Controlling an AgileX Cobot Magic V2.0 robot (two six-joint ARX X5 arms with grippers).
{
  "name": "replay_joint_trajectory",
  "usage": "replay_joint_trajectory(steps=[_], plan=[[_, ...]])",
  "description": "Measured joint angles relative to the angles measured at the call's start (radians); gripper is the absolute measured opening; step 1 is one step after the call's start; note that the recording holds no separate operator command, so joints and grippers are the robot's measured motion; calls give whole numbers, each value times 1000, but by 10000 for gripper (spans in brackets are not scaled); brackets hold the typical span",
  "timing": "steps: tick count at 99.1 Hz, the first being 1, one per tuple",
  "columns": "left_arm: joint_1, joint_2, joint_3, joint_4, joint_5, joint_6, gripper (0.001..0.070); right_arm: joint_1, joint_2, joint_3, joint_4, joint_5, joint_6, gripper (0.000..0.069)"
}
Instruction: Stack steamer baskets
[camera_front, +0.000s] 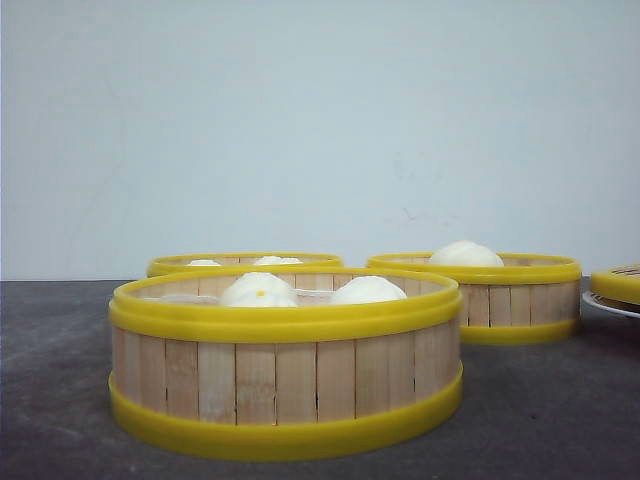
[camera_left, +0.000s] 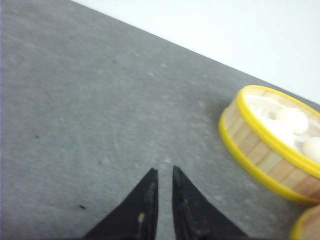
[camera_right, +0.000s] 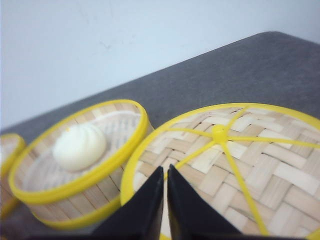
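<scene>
Sitting squat on the dark grey, faintly speckled tabletop are three round shallow steamer baskets, each walled with pale vertical wooden slats and bound top and bottom by thick glossy yellow bands. Count them off in the front view: the nearest steamer basket fills the foreground with two smooth white domed buns showing over its rim; behind it to the left sits the rear left basket, only its rim and two small white bun tops visible; off to the right stands the right-hand basket with one pleated white bun inside. All three stand apart on the table, none stacked. At the far right edge peeks a round woven bamboo lid with yellow rim and spokes, apparently resting on a flat white plate, though only a sliver shows there. Over to the left gripper: black tapered fingers drawn close with just a slim gap, nothing between them, hovering above bare table near one basket. The right gripper matches it, fingers nearly together and empty, poised above the woven lid just beside the one-bun basket.
</scene>
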Motion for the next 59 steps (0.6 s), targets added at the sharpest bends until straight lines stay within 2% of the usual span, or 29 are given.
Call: replay_joint_trajectory(steps=[17, 34, 46, 59], plan=[[0, 29, 55, -27, 3, -28, 24, 0, 31, 44, -3, 1, 88, 9], [0, 139, 220, -10, 0, -37, 24, 0, 172, 234, -3, 1, 99, 9], [0, 277, 360, -22, 6, -33, 24, 0, 330, 421, -58, -11, 41, 9], [0, 418, 545, -47, 48, 3, 24, 0, 495, 660, -206, -28, -96, 9]])
